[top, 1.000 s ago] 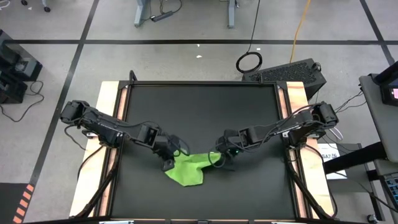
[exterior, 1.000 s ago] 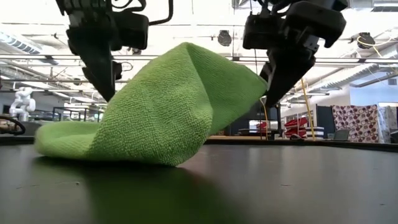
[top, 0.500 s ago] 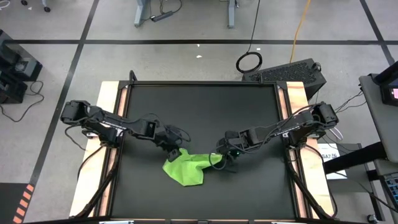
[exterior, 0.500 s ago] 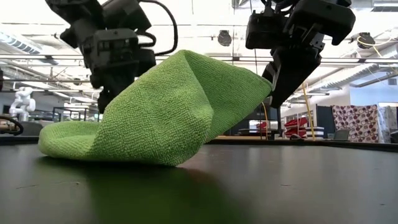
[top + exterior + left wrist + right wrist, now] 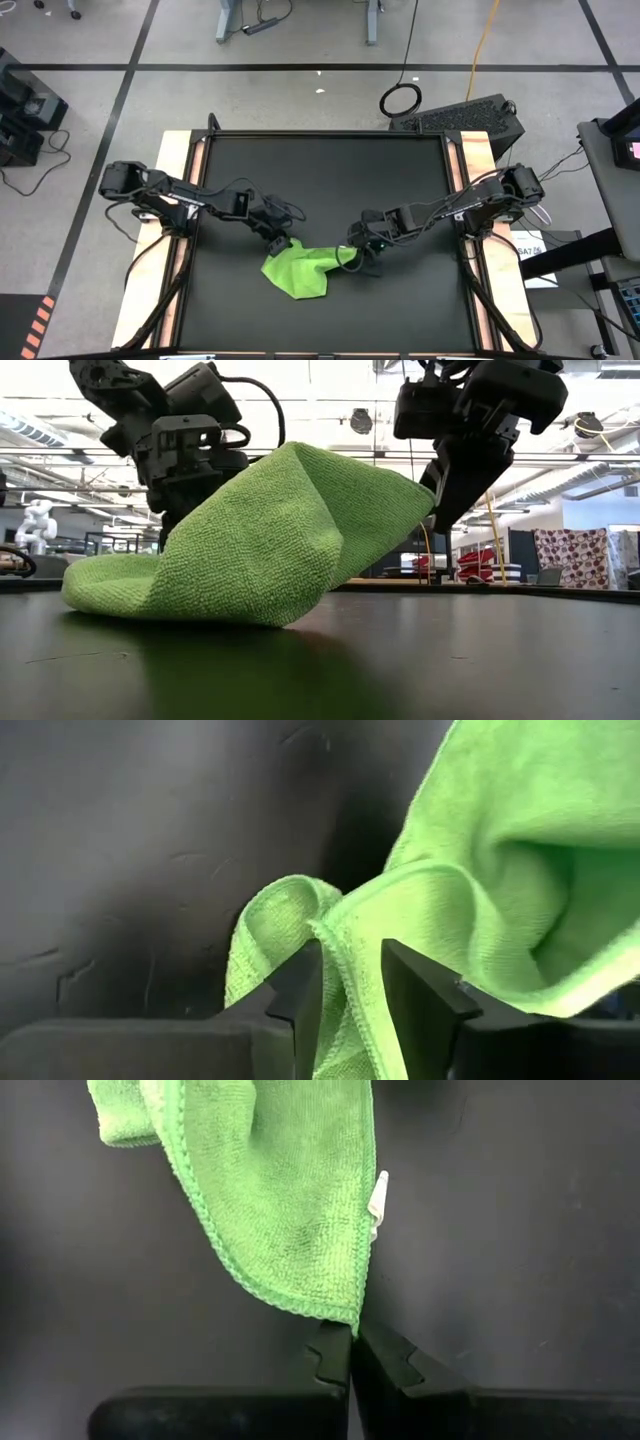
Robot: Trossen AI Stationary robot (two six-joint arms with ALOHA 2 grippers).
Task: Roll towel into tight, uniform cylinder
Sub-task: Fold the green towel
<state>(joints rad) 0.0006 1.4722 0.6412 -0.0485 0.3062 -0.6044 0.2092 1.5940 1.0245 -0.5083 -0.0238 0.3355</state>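
The lime-green towel (image 5: 300, 272) lies crumpled at the near middle of the black tabletop (image 5: 320, 180), its lower folds on the table and its upper part raised in a ridge (image 5: 290, 460) between my grippers. My left gripper (image 5: 284, 243) is at the towel's far left edge and is open around it. My right gripper (image 5: 355, 258) is at the towel's right corner and is shut on it. A white tag (image 5: 378, 1195) shows beside that corner. My left gripper has the towel's hemmed edge (image 5: 335, 935) between its two open fingers, slanting down from the table's left. A folded lobe of cloth (image 5: 275, 920) lies beside the fingers; the rest sags to the table. My right gripper pinches the towel's corner (image 5: 352, 1318) between its two fingertips, slanting down from the table's right. The corner is held above the table (image 5: 425, 500). The cloth slopes down from it to the tabletop.
Wooden rails (image 5: 180, 200) run along the table's left and right sides. The far half of the tabletop is bare. A black case (image 5: 465, 115) and a cable ring (image 5: 400, 99) lie on the floor beyond the far right corner.
My left gripper has gone toward the table's far edge and a little right, and has turned. The towel's left edge has stayed on the table, nearly where it was. The rest of the towel and my right gripper have stayed where they were.
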